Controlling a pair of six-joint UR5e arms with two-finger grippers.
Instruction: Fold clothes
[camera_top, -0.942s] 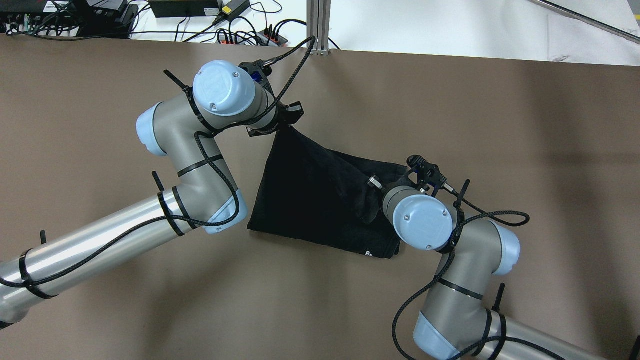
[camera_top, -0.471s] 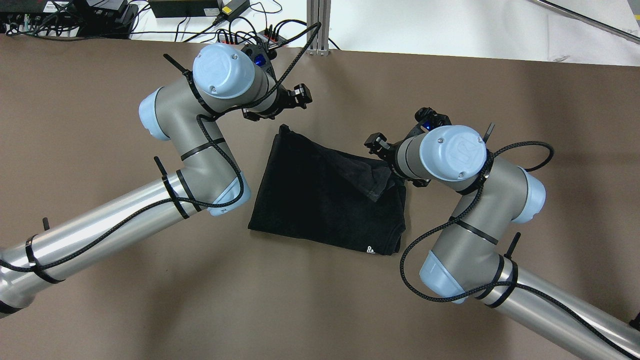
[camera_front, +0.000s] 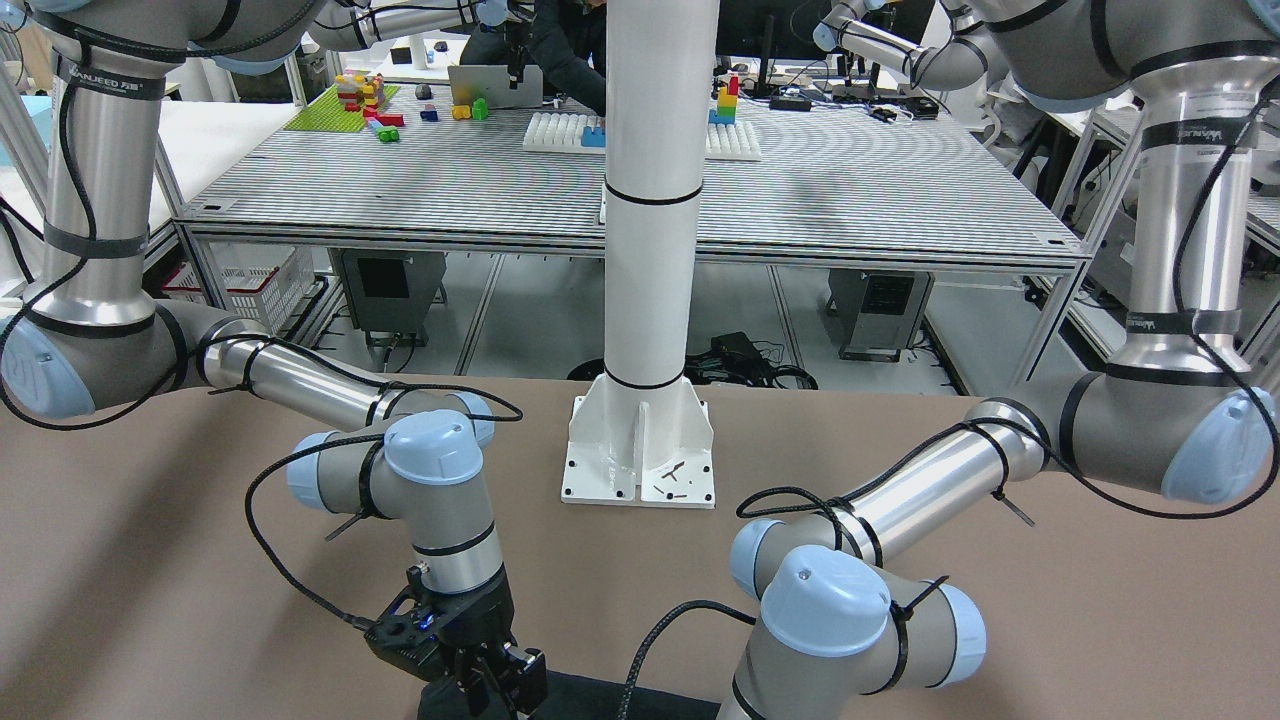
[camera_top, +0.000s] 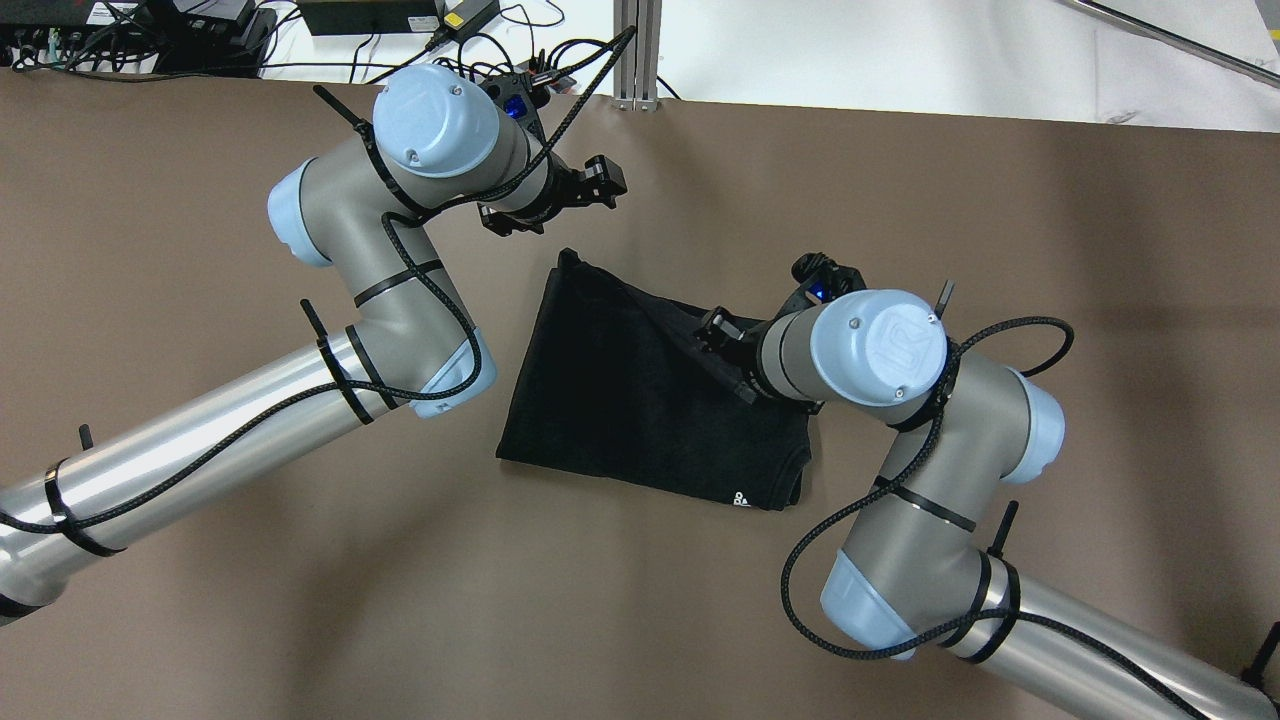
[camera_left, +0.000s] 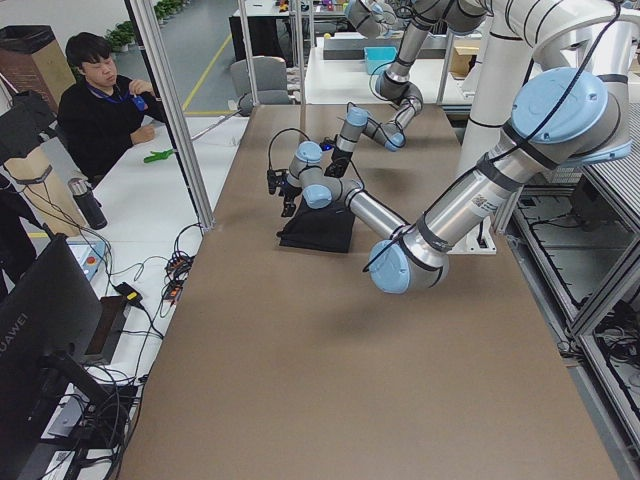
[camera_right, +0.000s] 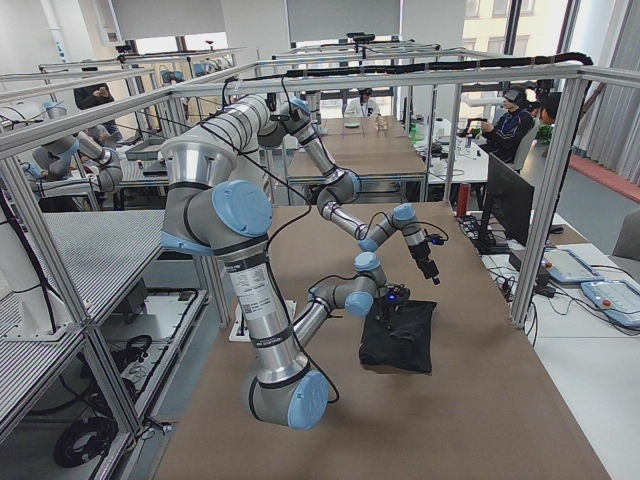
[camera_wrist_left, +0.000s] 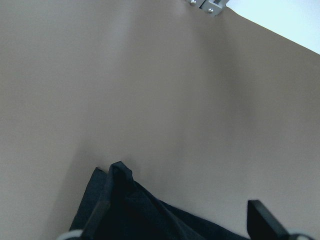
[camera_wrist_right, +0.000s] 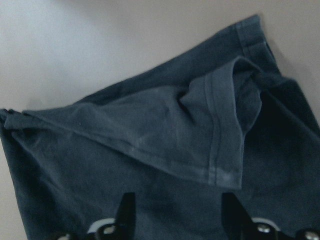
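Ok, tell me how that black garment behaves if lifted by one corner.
Probably floppy: the garment lies flat in layers and its hemmed flap is folded loosely over, so a lifted corner would likely drape and unfold. Pushed, it would likely bunch rather than slide whole, given the creases beside the flap. Thin cloth, so likely light.

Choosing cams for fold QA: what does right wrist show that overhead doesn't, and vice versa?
Right wrist only: the stitched hem on the black garment's turned-over flap, with the right gripper open above it. Overhead only: the garment's full outline, its small white logo by the near edge, and the left gripper open, off the cloth by the far corner. Both: the garment lying on the brown table, flap running diagonally across it.
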